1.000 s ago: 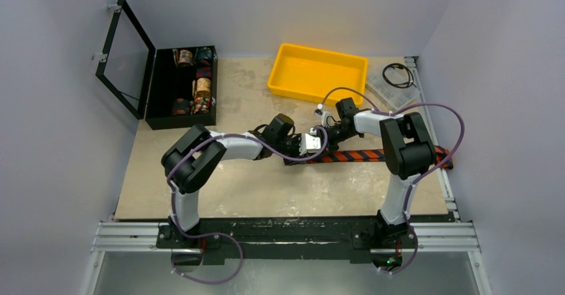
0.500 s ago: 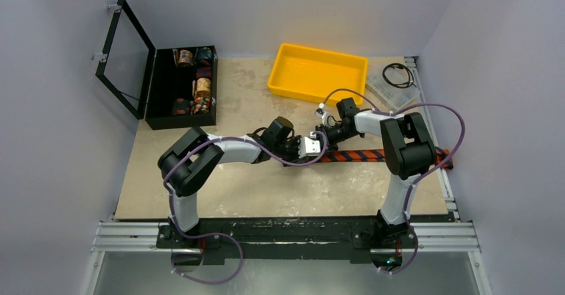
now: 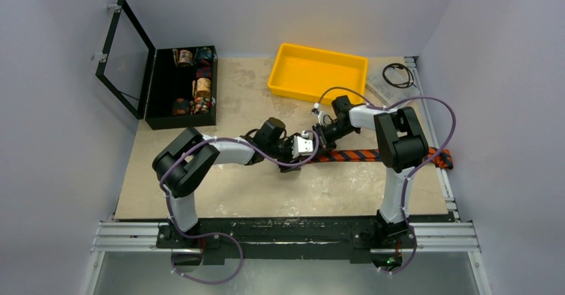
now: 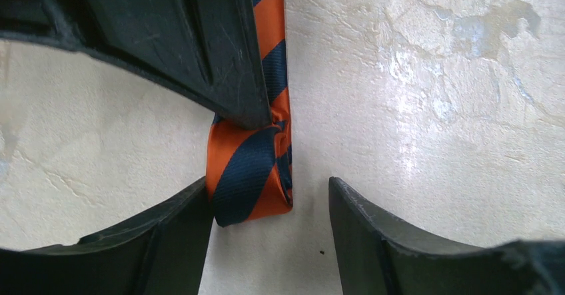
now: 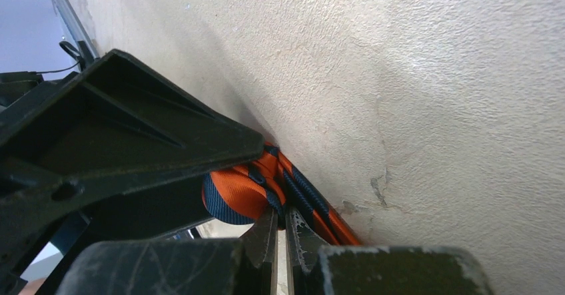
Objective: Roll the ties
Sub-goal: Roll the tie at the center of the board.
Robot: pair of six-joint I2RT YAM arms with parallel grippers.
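Left gripper (image 4: pixel 266 192) stands apart, its fingers (image 4: pixel 156 242) low on the surface (image 3: pixel 266 188) either side of the folded end of the orange-and-navy striped tie (image 4: pixel 250 175). One finger touches the fold's edge, the other is clear of it with bare surface between. Right gripper (image 5: pixel 281 218) has its fingers together, clamped on the tie right where the fold starts; the fabric (image 5: pixel 240 192) bunches at its tips. In the left wrist view it comes in from above the fold. From the top view the two grippers meet tip to tip near the middle of the surface, left gripper (image 3: pixel 303 145) just beside right gripper (image 3: pixel 321 137). The rest of the tie (image 3: pixel 360 155) runs flat and straight from there toward the right edge of the surface, passing under the right arm. Farther back there is a yellow tray (image 3: pixel 276 75). At back left an open black case (image 3: pixel 160 88) holds patterned fabric rolls (image 3: pixel 202 85). At back right a black cable coil (image 3: pixel 398 75) lies by a clear plastic box (image 3: pixel 386 94).
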